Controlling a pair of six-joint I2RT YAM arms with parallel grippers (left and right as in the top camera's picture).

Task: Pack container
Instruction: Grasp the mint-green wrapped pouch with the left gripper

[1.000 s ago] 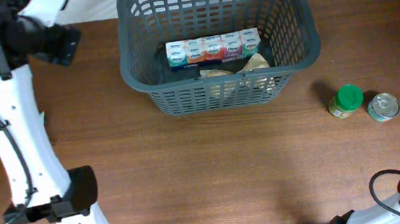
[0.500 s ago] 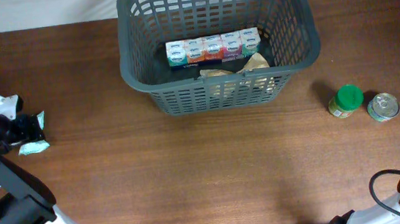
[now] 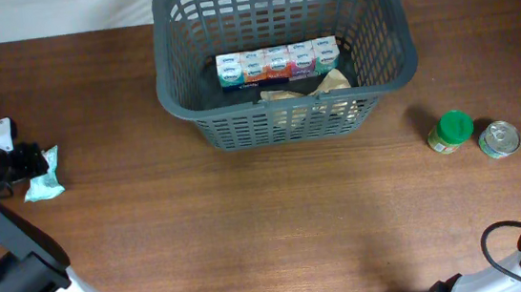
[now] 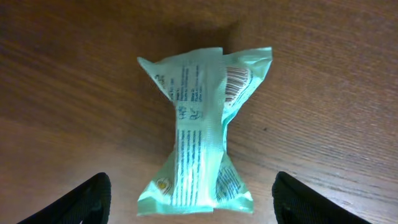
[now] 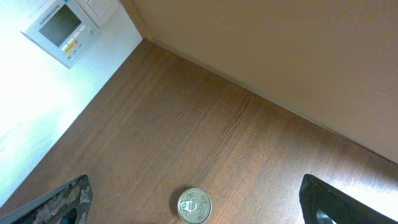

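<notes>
The dark grey basket [image 3: 193, 95] stands at the back middle of the table and holds a row of small boxes [image 3: 277, 63] and a tan packet. A mint green packet [image 3: 43, 178] lies on the wood at the far left; in the left wrist view [image 4: 200, 134] it lies between my left gripper's [image 4: 191, 200] open fingers. My left gripper [image 3: 25, 165] hovers at it in the overhead view. My right gripper [image 5: 196, 202] is open and high above a metal can [image 5: 193, 205].
A green-lidded jar [image 3: 451, 131] and the metal can [image 3: 499, 138] stand side by side at the right of the table. A wall panel with a display [image 5: 64, 28] shows in the right wrist view.
My left arm swung from the far back left down to the green packet at the left edge. In the last half second it shifted slightly over the packet. The right arm has not moved.
</notes>
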